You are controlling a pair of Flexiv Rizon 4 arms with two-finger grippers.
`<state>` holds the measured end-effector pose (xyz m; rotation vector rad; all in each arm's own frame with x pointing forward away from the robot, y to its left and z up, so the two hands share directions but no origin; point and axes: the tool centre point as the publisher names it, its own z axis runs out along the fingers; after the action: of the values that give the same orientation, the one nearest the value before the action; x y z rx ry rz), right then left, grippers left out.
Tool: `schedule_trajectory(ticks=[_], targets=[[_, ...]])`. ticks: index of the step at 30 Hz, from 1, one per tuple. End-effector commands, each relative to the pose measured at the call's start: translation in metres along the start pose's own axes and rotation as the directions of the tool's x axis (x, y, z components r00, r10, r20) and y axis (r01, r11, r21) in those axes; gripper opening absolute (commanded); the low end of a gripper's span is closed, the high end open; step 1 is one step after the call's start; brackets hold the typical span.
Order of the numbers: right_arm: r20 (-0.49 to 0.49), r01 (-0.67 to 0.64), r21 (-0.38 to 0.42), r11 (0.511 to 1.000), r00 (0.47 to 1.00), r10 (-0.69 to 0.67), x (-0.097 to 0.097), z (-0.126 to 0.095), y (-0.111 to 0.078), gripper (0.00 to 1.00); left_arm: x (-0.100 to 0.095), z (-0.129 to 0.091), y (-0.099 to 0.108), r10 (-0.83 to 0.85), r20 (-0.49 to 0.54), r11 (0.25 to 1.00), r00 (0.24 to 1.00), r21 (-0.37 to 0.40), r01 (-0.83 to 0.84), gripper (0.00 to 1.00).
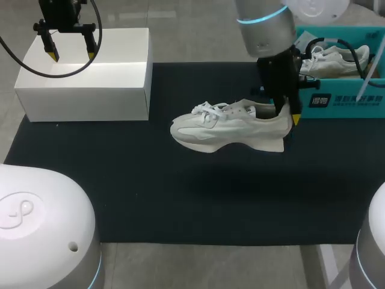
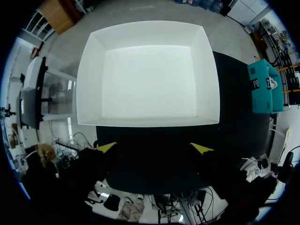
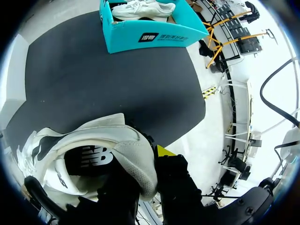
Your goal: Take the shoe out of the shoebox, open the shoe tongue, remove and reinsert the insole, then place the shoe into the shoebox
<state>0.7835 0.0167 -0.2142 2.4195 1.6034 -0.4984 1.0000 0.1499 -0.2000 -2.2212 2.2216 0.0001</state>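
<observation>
My right gripper [image 1: 287, 115] is clamped on the heel of the shoe [image 1: 222, 127], holding it over the mat [image 1: 180, 198] with the toe pointing toward my left side. My left gripper [image 1: 72, 54], spread wide, hangs over the white box [image 1: 84, 90], well apart from the toe.

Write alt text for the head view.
The jaws of the right arm grip a white shoe by its heel over the dark mat. The open jaws of the left arm hang above a white box at far left; a teal box holding a second shoe stands at far right.
</observation>
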Motion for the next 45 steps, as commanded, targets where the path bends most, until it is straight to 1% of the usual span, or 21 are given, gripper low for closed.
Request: schedule_trajectory(ticks=[1,3,5,9,14,18,21,24,32,38,41,45], targets=[[-0.024,-0.014,-0.007,1.0,1.0,0.014,0.003,0.011,-0.001,0.0,0.0,0.0,0.0,0.0,0.0,1.0,1.0,0.0,0.0,1.0],[-0.047,-0.024,-0.02,1.0,0.999,0.023,0.005,0.015,-0.001,0.0,0.0,0.0,0.0,0.0,0.0,1.0,1.0,0.0,0.0,1.0],[-0.036,-0.016,-0.047,0.999,0.999,0.015,0.009,0.019,-0.002,0.0,0.0,0.0,0.0,0.0,0.0,1.0,1.0,0.0,0.0,1.0],[-0.063,0.006,-0.07,0.998,0.998,-0.01,0.017,0.029,-0.005,0.0,0.0,0.0,0.0,0.0,0.0,1.0,1.0,0.0,0.0,1.0],[-0.056,0.062,-0.106,0.992,0.996,-0.068,0.035,0.046,-0.012,0.0,0.0,0.0,0.0,0.0,0.0,1.0,1.0,0.0,0.0,1.0],[-0.041,0.069,-0.097,0.993,0.997,-0.073,0.045,0.062,-0.012,0.0,0.0,0.0,0.0,0.0,0.0,1.0,1.0,0.0,0.0,1.0],[-0.041,0.054,-0.083,0.995,0.997,-0.058,0.049,0.073,-0.011,0.0,0.0,0.0,0.0,0.0,0.0,1.0,1.0,0.0,0.0,1.0],[-0.034,0.038,-0.081,0.996,0.999,-0.04,0.057,0.085,-0.01,0.0,0.0,0.0,0.0,0.0,0.0,1.0,1.0,0.0,0.0,1.0],[-0.033,0.036,-0.061,0.998,0.999,-0.038,0.076,0.107,-0.011,0.0,0.0,0.0,0.0,0.0,0.0,1.0,1.0,0.0,0.0,1.0],[-0.016,0.051,-0.051,0.997,0.999,-0.052,0.082,0.12,-0.018,0.0,0.0,0.0,0.0,0.0,0.0,1.0,1.0,0.0,0.0,1.0],[-0.024,0.036,-0.034,0.999,0.999,-0.037,0.079,0.128,-0.018,0.0,0.0,0.0,0.0,0.0,0.0,1.0,1.0,0.0,0.0,1.0],[-0.034,0.017,-0.03,0.999,0.999,-0.018,0.072,0.133,-0.017,0.0,0.0,0.0,0.0,0.0,0.0,1.0,1.0,0.0,0.0,1.0]])
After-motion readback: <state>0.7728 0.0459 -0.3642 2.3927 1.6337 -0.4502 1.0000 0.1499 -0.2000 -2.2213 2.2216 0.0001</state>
